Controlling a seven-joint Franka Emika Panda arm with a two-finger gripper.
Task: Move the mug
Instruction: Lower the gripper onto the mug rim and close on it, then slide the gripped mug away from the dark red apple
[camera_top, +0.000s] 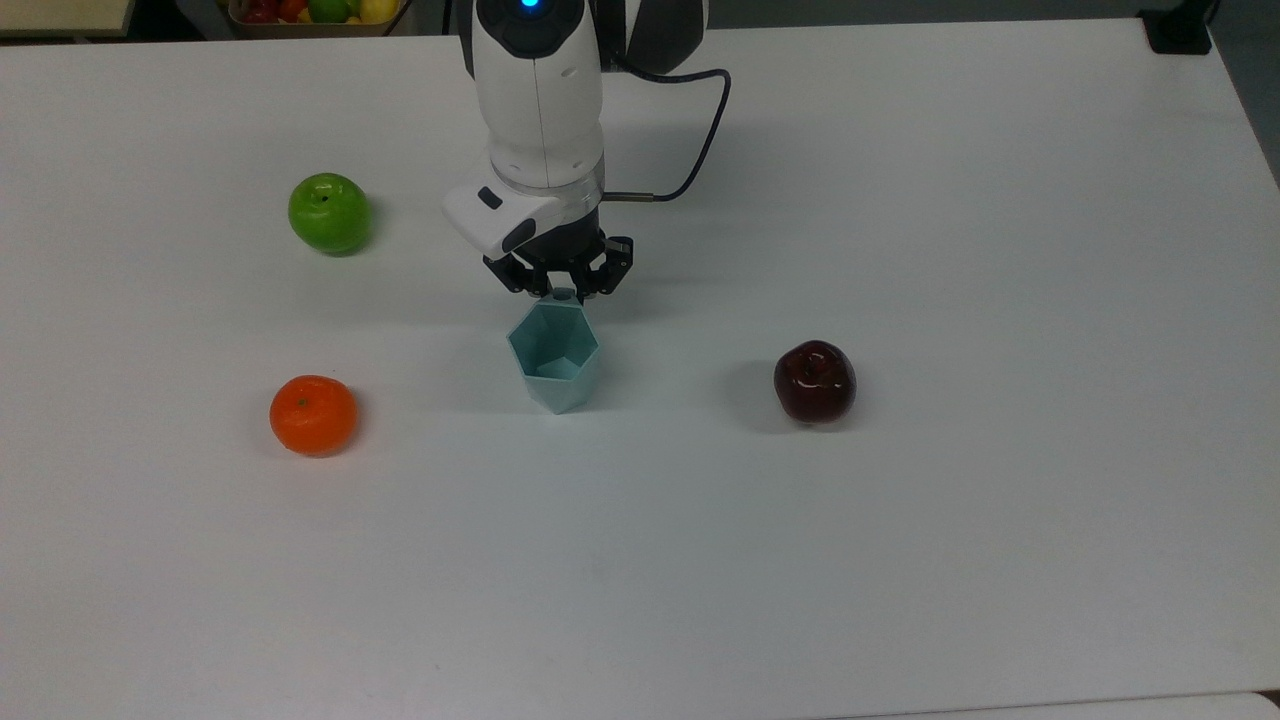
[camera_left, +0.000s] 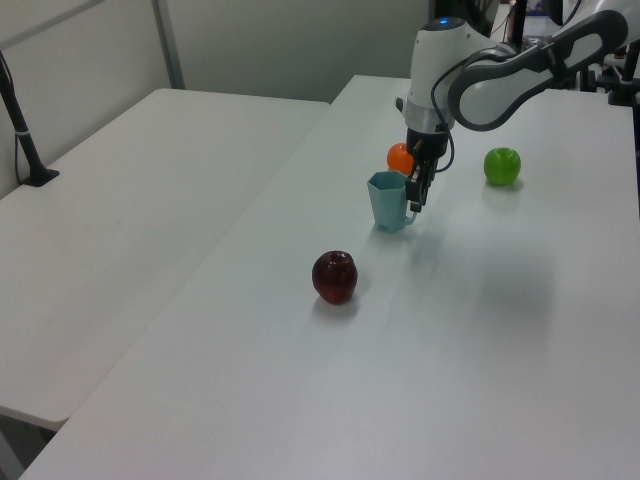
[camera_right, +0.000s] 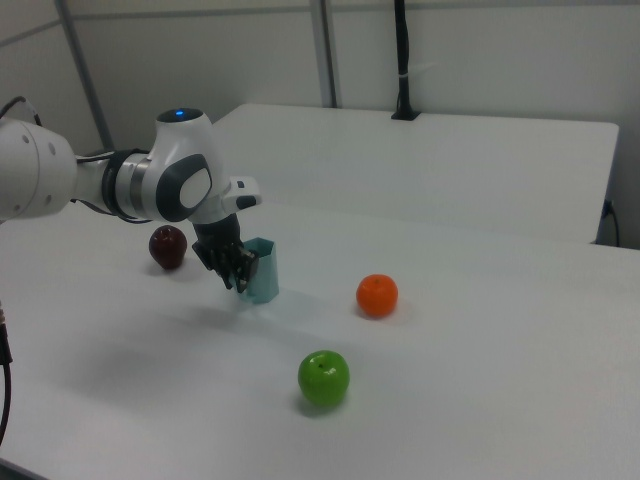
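The pale blue mug (camera_top: 554, 358) stands upright near the middle of the white worktop (camera_top: 900, 550), its six-sided rim open to the ceiling. The arm (camera_top: 537, 100) reaches down from the far edge in the top view, and its tool (camera_top: 563, 291) sits right at the mug's far side, where the small handle tab is. The dark fingers (camera_top: 590, 280) are drawn in close together around that tab, clamped on it as far as I can see. In the left view the tool (camera_left: 412, 197) hugs the mug (camera_left: 388, 201) on the left view's right, and the mug's base seems to be resting on the surface, though I cannot be sure of that. In the right view the tool (camera_right: 238, 271) is on the right view's left of the mug (camera_right: 262, 270), touching it.

Three fruits lie around the mug, all well apart from it. A green apple (camera_top: 329, 212) rests toward the top view's upper left, an orange (camera_top: 313, 414) toward the top view's lower left, and a dark red apple (camera_top: 814, 381) on the top view's right, roughly level with the mug. In the left view the orange (camera_left: 399, 157) peeks out just behind the arm, and the red apple (camera_left: 334, 276) lies nearest the camera. A black cable (camera_top: 700, 140) loops off the arm's wrist.
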